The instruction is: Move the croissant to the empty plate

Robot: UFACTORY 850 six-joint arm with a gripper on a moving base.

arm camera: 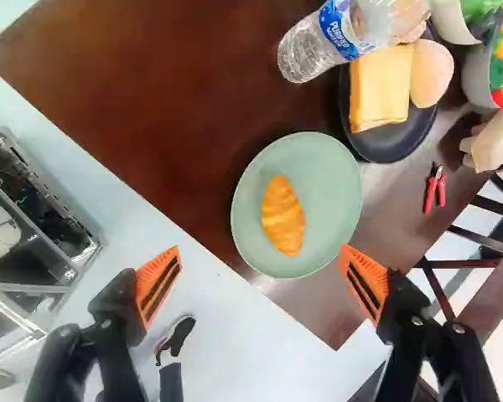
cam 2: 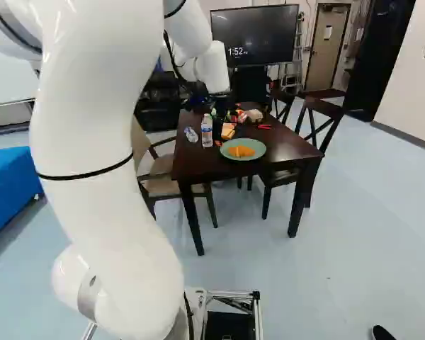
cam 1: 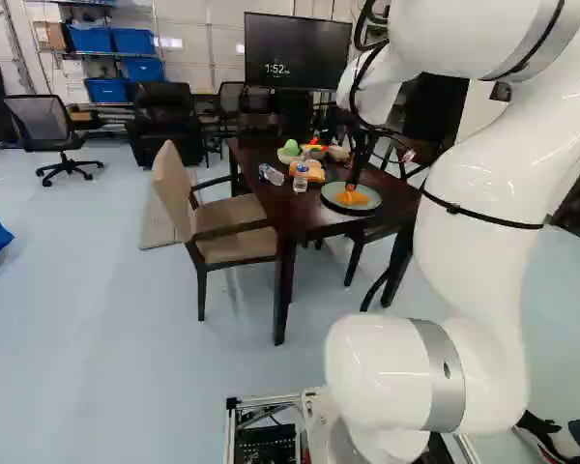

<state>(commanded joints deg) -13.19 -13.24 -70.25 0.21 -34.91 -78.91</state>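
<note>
Lying on green plate [arm camera: 331, 180]: croissant [arm camera: 283, 216]

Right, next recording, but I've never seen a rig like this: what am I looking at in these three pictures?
The machine is one white robot arm on a moving base. Two pictures look past it from behind, from its left and right; the third looks along its claw from the wrist. On the dark table, the croissant lies on a green plate. Nearby are bread slices on a dark plate, a standing water bottle and red-handled pliers. The claw stands open and holds nothing.
</note>
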